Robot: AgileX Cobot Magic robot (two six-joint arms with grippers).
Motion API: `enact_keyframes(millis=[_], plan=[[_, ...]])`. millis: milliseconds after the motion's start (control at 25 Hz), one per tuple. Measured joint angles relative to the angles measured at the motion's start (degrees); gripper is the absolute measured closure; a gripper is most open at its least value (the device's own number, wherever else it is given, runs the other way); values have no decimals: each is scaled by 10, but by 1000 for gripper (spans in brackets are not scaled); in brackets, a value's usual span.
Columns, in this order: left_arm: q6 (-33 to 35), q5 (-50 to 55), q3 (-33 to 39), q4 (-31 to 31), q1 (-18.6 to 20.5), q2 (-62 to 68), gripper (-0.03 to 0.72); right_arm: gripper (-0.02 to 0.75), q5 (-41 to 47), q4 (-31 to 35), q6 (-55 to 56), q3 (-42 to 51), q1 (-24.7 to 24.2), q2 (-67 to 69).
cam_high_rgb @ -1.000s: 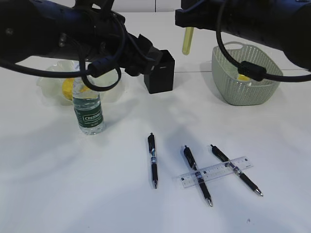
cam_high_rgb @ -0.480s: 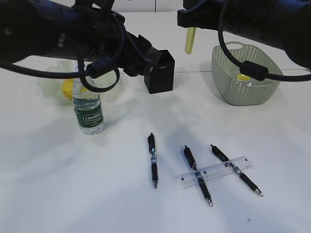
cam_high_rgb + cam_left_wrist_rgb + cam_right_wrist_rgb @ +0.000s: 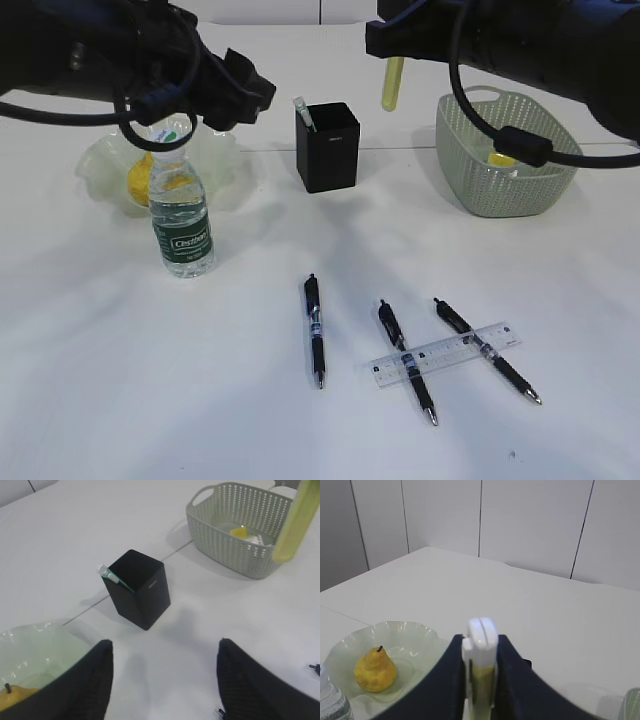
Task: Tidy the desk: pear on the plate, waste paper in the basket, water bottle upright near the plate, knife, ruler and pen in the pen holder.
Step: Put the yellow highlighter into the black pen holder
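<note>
Withdrawn from the holder (image 3: 327, 146), our left gripper (image 3: 162, 680) stood spread; right (image 3: 480, 680) pinched the knife (image 3: 390, 84), due holder-ward.

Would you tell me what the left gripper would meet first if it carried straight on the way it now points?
Most likely the pen holder: in the left wrist view it stands between and ahead of the open left gripper, nothing but bare desk in between. Depth is hard to judge.

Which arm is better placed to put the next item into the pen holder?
Right. Its pincer already grips the yellow-green knife, hanging beside the pen holder. The left pincer is open and empty.
</note>
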Motion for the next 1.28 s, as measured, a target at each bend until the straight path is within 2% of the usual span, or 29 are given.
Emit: enact_keyframes(millis=[440,1280], plan=[[0,1,0,19,27,-51,225,633,-41,0,0,0,0,0],[0,18,0,27,198,-92,225,633,-51,-10,0,0,0,27]])
